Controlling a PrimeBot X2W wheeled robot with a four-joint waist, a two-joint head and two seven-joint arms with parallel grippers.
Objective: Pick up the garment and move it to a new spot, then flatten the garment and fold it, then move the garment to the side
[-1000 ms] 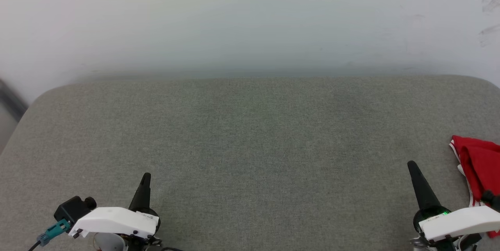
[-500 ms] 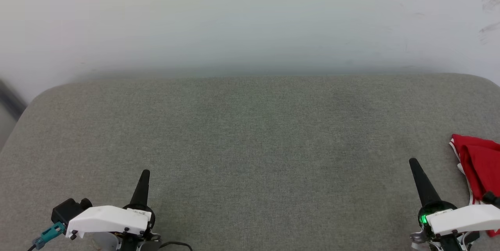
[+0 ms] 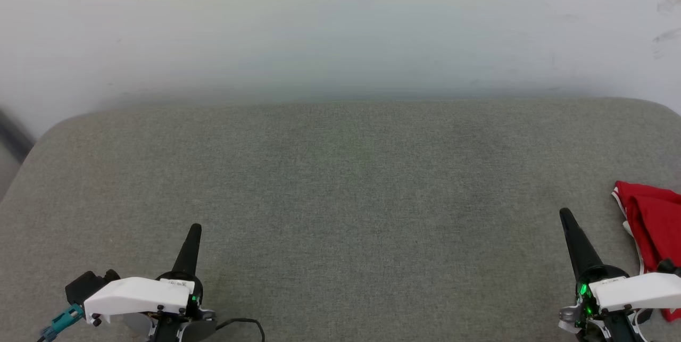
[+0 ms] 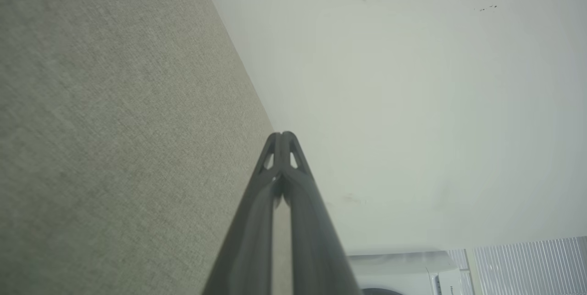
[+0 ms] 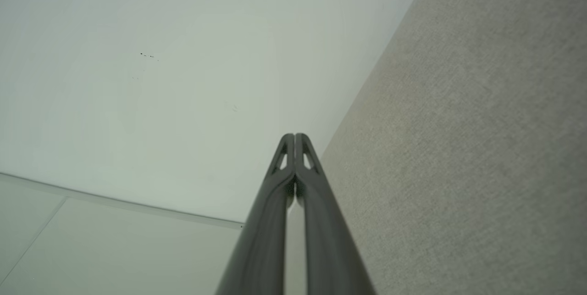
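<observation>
The garment (image 3: 652,214) lies bunched at the right edge of the grey surface (image 3: 340,182) in my head view, just beside the right gripper (image 3: 564,213) but not gripped. The left gripper (image 3: 196,228) sits well apart at lower left. In the left wrist view I see its fingers (image 4: 254,221) pressed together, empty. The right wrist view shows the same: fingers (image 5: 270,221) closed on nothing.

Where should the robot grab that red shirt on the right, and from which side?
Probably the folded left edge of the red shirt, where layers bunch up, approached from its left by the right gripper, which sits right beside it and must open first. The rest runs out of frame.
</observation>
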